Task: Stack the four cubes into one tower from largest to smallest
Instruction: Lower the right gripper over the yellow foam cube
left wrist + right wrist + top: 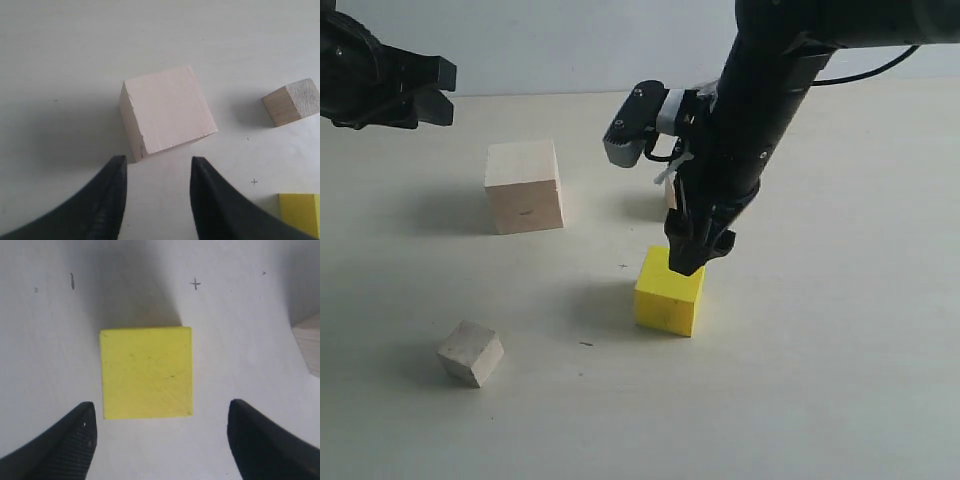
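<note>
We are holding our right gripper [161, 407] wide open just over the yellow cube [670, 292], gripping nothing. The cube is sitting flat on the table [820, 380], bright and clean-edged. Our left gripper [158, 160] is hovering part-open and empty near the pale cube [167, 111].

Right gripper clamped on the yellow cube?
No: in the right wrist view the right gripper is open, its jaws spread wider than the yellow cube and not closed on it.
</note>
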`<action>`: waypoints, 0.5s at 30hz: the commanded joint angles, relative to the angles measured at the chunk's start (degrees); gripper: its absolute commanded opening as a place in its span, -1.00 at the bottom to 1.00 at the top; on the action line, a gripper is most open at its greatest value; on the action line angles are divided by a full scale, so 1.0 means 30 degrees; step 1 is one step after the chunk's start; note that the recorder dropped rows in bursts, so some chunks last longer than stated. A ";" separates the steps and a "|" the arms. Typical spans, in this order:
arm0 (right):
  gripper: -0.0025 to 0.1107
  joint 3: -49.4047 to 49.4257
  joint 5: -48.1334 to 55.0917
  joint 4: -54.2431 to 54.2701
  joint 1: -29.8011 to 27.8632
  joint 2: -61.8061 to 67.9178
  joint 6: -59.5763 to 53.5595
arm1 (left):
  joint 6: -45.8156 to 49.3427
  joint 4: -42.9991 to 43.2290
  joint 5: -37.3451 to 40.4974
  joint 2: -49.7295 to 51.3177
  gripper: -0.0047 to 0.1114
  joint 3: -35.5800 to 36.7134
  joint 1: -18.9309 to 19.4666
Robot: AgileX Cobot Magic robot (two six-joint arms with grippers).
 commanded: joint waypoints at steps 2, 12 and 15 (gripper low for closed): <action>0.28 -0.1649 0.0721 -0.0863 0.1106 0.0899 0.0263 | 0.0141 0.0106 0.0224 -0.0008 -0.20 -0.0184 0.0009; 0.45 -0.2182 0.0566 -0.4407 0.2880 0.2312 0.2829 | 0.0141 0.0557 0.0619 -0.0008 -0.20 -0.0184 0.0009; 0.49 -0.2182 0.0528 -0.4407 0.2880 0.2341 0.3218 | 0.0141 0.0599 0.0619 -0.0008 -0.20 -0.0184 0.0009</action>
